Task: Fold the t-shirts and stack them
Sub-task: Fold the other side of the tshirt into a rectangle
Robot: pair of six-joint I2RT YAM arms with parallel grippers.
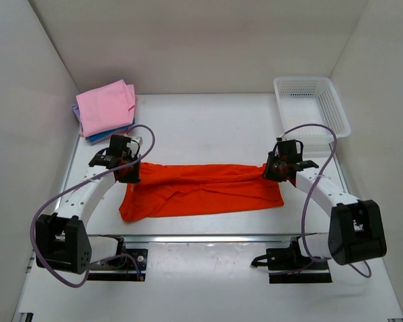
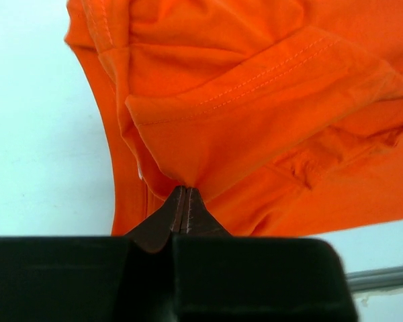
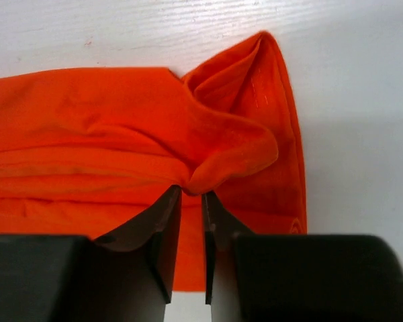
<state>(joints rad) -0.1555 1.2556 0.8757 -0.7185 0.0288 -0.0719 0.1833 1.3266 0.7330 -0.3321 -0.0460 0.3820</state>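
A bright orange t-shirt (image 1: 201, 188) lies stretched out sideways in the middle of the table, partly folded lengthwise. My left gripper (image 1: 129, 171) is shut on its left end; in the left wrist view the jaws (image 2: 183, 191) pinch a fold of the orange cloth (image 2: 255, 100). My right gripper (image 1: 272, 171) holds the right end; its jaws (image 3: 191, 191) stand narrowly apart with a bunched fold of the shirt (image 3: 87, 134) caught at the tips. A folded pink t-shirt (image 1: 106, 107) tops a stack at the back left, with blue (image 1: 104, 136) and purple (image 1: 76, 111) edges showing under it.
A white plastic mesh basket (image 1: 311, 111) stands at the back right corner. White walls close in the table on the left, right and back. The arm bases and cables sit along the near edge.
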